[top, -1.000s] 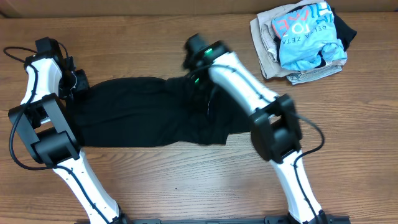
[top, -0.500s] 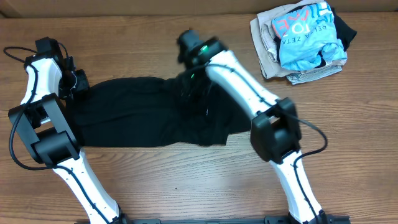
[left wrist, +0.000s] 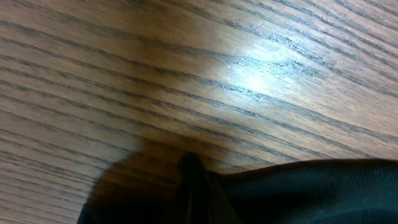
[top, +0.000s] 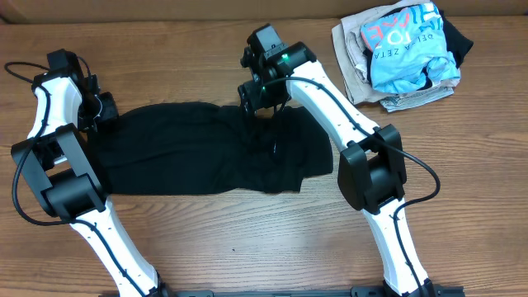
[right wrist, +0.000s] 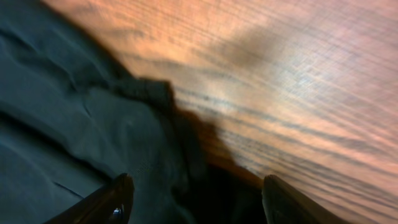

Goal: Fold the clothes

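The clothes [top: 181,148] are a plain black shirt spread flat across the middle of the wooden table [top: 247,239]. At its far left corner my left gripper [top: 101,106] is shut on the fabric's edge. In the left wrist view the dark fingertips [left wrist: 189,171] pinch the cloth [left wrist: 298,193] against the wood. My right gripper [top: 261,97] hovers over the shirt's far edge near the middle and is open. In the right wrist view its two fingers [right wrist: 118,196] stand wide apart, with rumpled black fabric [right wrist: 62,112] below and nothing held between them.
A pile of other folded clothes [top: 404,54], with a light blue printed shirt on top, sits at the back right corner. Bare wood lies along the table's near side and to the right of the shirt.
My right gripper has opened and let go of the black fabric, then drawn back toward the shirt's far edge. The left arm has not moved.
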Controlling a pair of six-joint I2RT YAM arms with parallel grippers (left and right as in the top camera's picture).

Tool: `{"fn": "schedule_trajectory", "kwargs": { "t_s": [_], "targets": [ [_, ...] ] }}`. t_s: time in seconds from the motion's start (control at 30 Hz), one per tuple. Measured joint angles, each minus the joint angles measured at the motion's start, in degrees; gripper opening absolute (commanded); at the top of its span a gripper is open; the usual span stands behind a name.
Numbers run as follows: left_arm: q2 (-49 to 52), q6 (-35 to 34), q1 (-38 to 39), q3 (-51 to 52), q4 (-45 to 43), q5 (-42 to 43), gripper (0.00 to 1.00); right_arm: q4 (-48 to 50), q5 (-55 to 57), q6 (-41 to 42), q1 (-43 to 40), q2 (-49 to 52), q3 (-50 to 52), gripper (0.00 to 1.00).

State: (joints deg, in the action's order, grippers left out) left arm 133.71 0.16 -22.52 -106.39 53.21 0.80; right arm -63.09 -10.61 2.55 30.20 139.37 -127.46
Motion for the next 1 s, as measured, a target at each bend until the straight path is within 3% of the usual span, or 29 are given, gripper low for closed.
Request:
{"fn": "schedule_trajectory", "kwargs": {
  "t_s": [0.23,0.3,0.47,0.53,0.73,0.87,1.0],
  "targets": [
    [0.0,0.0,0.0,0.0,0.0,0.0,0.04,5.1,-1.0,-1.5,0.3,0.0,7.3,0.66],
    [0.0,0.0,0.0,0.0,0.0,0.0,0.04,6.8,-1.2,-2.0,0.3,0.0,9.1,0.59],
    [0.0,0.0,0.0,0.0,0.0,0.0,0.04,9.6,-1.9,-2.6,0.3,0.0,11.3,0.24],
    [0.0,0.0,0.0,0.0,0.0,0.0,0.04,10.4,-2.1,-2.7,0.3,0.0,11.5,0.17],
    [0.0,0.0,0.0,0.0,0.0,0.0,0.04,10.8,-1.9,-2.8,-0.4,0.0,10.0,0.15],
    [0.0,0.0,0.0,0.0,0.0,0.0,0.04,10.5,-1.5,-3.0,-2.5,0.0,5.4,0.04],
    [0.0,0.0,0.0,0.0,0.0,0.0,0.04,9.7,-1.4,-3.5,-4.9,0.0,1.2,0.04]
  ]
}}
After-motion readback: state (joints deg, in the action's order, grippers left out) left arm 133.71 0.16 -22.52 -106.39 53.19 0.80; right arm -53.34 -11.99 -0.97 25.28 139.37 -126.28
